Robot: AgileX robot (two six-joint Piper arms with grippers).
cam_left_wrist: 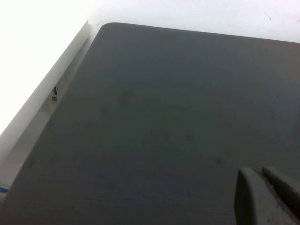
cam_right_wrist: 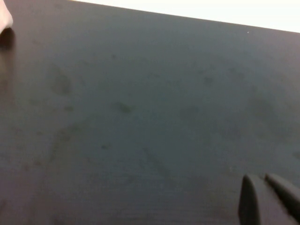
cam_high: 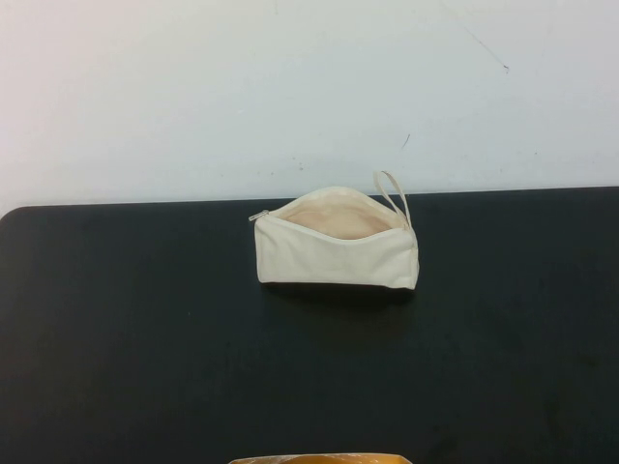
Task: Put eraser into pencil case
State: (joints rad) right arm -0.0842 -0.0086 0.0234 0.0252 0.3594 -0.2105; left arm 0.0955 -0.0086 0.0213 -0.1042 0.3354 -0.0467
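In the high view, the pencil case (cam_high: 337, 246) lay near the middle of the frame, close to the far edge of the black tabletop (cam_high: 126, 338). It was a soft cream canvas pouch with its zip drawn open, so the pale peach lining showed in the gaping mouth. A dark strip ran along its bottom edge, and a thin loop strap (cam_high: 393, 193) curled up from its right end against the white wall (cam_high: 290, 87) behind. The tabletop was matte, with rounded far corners, and lay bare to the left, the right and the front of the pouch. A yellowish shape (cam_high: 319, 458) poked in at the bottom edge of the frame. I could not find the eraser in any view.

In the left wrist view, the left gripper (cam_left_wrist: 268, 197) showed at the lower right as two grey fingertips pressed close together, holding nothing, above faintly smudged dark tabletop far from its rounded corner.

In the right wrist view, the right gripper (cam_right_wrist: 272, 199) looked the same at the lower right: dark fingertips together and empty over bare, scuffed tabletop.
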